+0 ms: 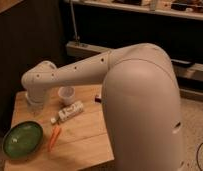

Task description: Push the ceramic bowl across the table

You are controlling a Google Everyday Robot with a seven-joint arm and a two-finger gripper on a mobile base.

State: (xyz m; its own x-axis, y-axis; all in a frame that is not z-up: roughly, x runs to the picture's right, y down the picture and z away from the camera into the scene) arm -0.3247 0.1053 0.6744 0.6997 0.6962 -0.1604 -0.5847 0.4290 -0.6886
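The ceramic bowl (22, 139), wide, shallow and glossy green inside, sits at the front left corner of the light wooden table (82, 137). My white arm reaches from the right across the table to its far left. The gripper (34, 103) hangs down from the wrist over the table's left side, behind the bowl and apart from it. It sits to the left of the small cup.
A small whitish plastic cup (66, 95) stands near the table's back middle. A white bottle (70, 112) lies on its side in front of it. An orange stick-like item (55, 136) lies right of the bowl. Dark shelving stands behind the table.
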